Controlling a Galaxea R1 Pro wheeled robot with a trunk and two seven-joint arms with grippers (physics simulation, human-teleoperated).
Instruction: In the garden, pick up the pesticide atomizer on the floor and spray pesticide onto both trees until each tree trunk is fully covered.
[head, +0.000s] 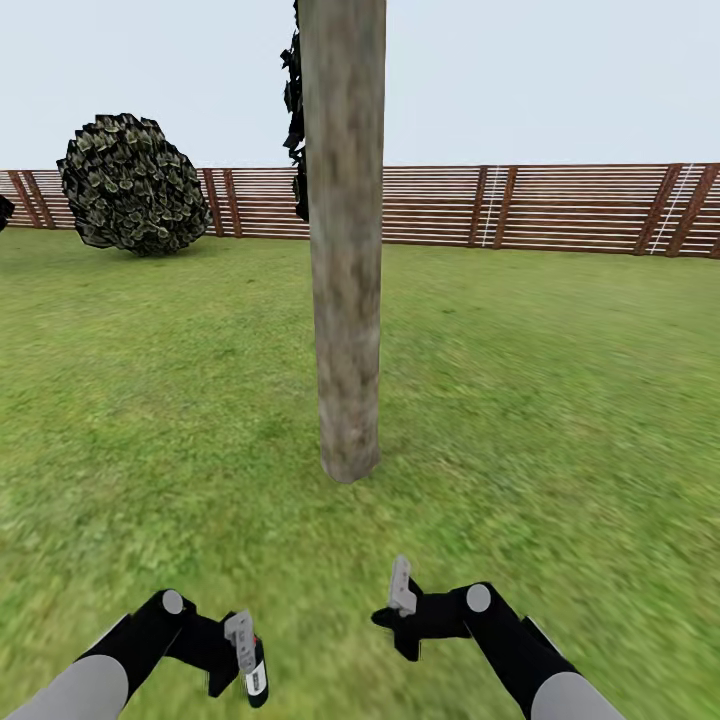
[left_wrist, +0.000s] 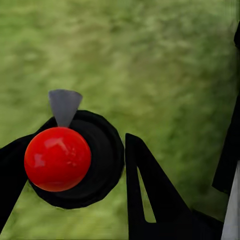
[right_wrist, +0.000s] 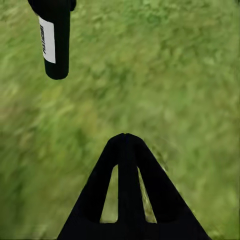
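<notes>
The head view looks forward and slightly down across the lawn (head: 560, 400) from behind both arms, facing the trunk (head: 345, 240) close ahead, with the fence (head: 560, 208) far behind it. The left wrist view looks steeply down along the left claw (left_wrist: 107, 175) onto grass, very near the bottle (left_wrist: 75, 162), seen end-on from its red top. The right wrist view looks down along the right claw (right_wrist: 127, 145) at the same grass on the near side of the trunk, and takes in the bottle (right_wrist: 54, 40) from the side, as the head view does (head: 256, 672).
</notes>
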